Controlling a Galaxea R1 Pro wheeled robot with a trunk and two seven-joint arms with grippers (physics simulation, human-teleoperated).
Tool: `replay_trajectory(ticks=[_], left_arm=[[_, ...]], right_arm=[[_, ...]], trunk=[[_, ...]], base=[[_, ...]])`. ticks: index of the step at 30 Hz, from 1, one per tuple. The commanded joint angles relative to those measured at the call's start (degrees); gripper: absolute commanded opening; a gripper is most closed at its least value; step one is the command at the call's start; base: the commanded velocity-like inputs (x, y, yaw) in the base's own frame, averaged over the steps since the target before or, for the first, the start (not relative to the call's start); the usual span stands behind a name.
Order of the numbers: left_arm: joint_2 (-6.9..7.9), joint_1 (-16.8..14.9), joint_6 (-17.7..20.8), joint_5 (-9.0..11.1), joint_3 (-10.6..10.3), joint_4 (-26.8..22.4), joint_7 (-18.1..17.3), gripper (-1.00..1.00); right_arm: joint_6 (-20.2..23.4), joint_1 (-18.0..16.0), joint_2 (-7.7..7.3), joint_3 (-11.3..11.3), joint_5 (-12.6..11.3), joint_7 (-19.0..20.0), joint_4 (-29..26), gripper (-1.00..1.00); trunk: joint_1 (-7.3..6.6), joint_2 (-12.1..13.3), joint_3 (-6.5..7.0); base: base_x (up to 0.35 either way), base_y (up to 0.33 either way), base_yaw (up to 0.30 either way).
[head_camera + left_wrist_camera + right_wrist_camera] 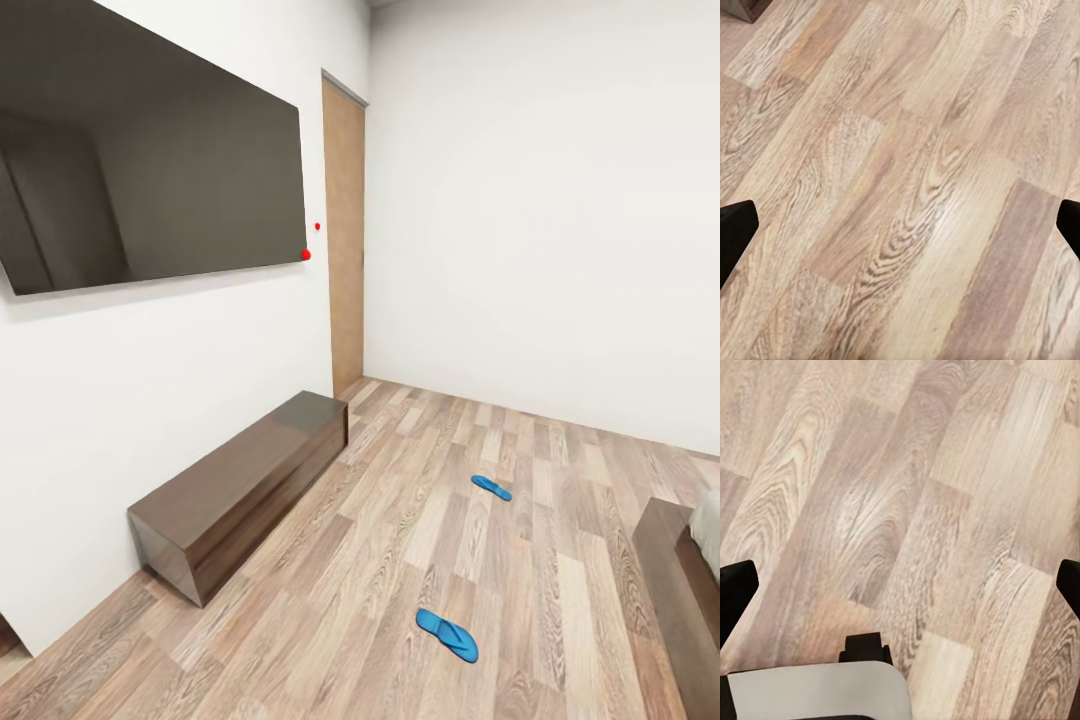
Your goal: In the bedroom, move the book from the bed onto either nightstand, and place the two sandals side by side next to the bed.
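Note:
Two bright blue sandals lie apart on the wood-plank floor in the head view, one near and one farther off. A corner of the bed, dark frame with a pale mattress edge, shows at the right border. The book and the nightstand are out of view. In the left wrist view my left gripper is open over bare floor, its black fingertips at the picture's sides. In its own wrist view my right gripper is likewise open over floor planks, nothing between its fingers.
A long low dark bench stands along the left wall under a big black wall screen. A wooden door is in the far corner. A pale grey rounded robot part shows under the right gripper.

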Motion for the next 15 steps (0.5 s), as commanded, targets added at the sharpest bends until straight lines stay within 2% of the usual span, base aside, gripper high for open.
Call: replay_trajectory(ticks=[1, 8, 15], left_arm=[[-0.01, 0.0, -0.2, 0.0, 0.0, 0.0, 0.0, 1.00], [-0.02, 0.0, -0.2, 0.0, 0.0, 0.0, 0.0, 1.00], [-0.01, 0.0, -0.1, 0.0, 0.0, 0.0, 0.0, 1.00]], right_arm=[[-0.2, 0.0, 0.03, -0.1, 0.0, 0.0, 0.0, 1.00], [-0.2, 0.0, 0.08, -0.1, 0.0, 0.0, 0.0, 1.00], [-0.2, 0.0, 0.08, 0.0, 0.0, -0.1, 0.0, 1.00]], trunk=[[0.00, 0.0, -0.06], [0.00, 0.0, -0.06], [0.00, 0.0, -0.06]], base=[[0.000, 0.000, 0.000], [0.010, -0.009, 0.000], [0.151, -0.156, 0.000]])
